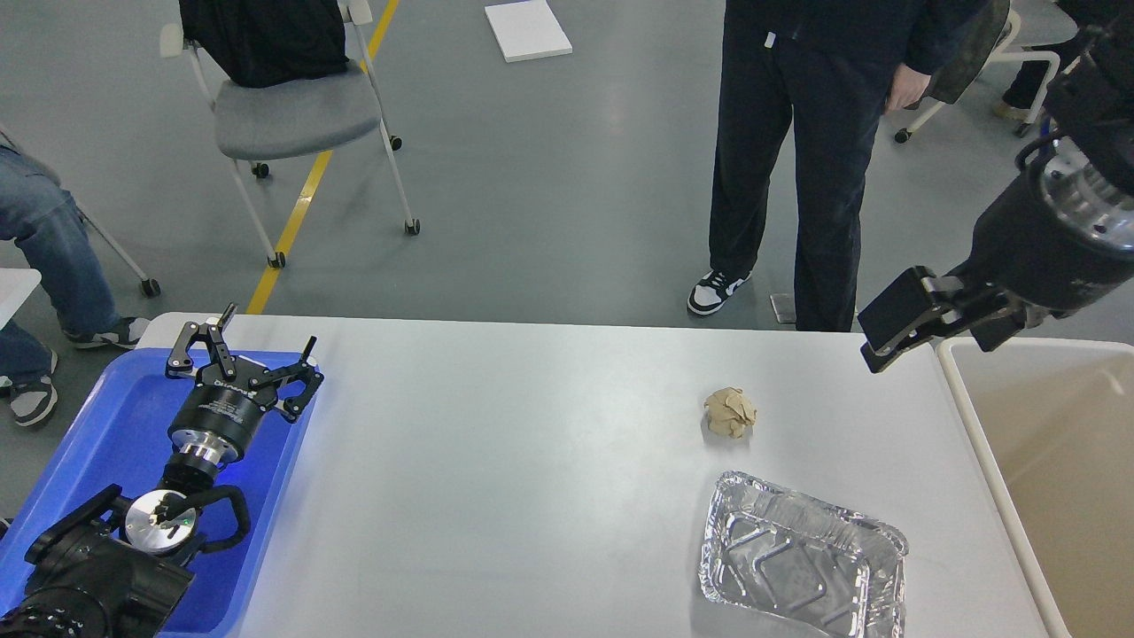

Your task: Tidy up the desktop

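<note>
The white-grey desktop holds a crumpled brown paper ball right of centre and an empty foil tray near the front edge, below the ball. My left gripper is open and empty, hovering over the blue tray at the desktop's left end. My right gripper hangs above the desktop's far right corner, beside the beige bin and up and to the right of the paper ball. It is dark and seen side-on, so I cannot tell its fingers apart. Nothing shows in it.
The beige open bin stands off the desktop's right edge. A person in black stands just beyond the far edge. A grey chair and a seated person's legs are at the back left.
</note>
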You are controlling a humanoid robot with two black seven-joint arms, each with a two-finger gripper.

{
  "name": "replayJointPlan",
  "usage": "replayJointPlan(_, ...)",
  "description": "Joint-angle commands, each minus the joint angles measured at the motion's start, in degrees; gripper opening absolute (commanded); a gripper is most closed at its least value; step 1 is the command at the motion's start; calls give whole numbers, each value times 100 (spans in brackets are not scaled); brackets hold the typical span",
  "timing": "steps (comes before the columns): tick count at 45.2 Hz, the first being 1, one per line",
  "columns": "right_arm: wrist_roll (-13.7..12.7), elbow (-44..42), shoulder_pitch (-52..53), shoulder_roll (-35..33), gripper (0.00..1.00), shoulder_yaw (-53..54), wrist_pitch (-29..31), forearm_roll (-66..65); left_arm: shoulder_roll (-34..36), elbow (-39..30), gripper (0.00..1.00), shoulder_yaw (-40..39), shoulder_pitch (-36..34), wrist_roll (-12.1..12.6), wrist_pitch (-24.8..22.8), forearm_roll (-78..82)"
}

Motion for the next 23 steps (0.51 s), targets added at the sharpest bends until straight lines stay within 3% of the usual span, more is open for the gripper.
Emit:
replayJointPlan(1,76,-8,-116,65,100,-341,0,486,0,0,100,-7,1,0,0,0)
replayJointPlan(23,41,-351,-564,56,100,-473,0,556,0,0,100,-7,1,0,0,0)
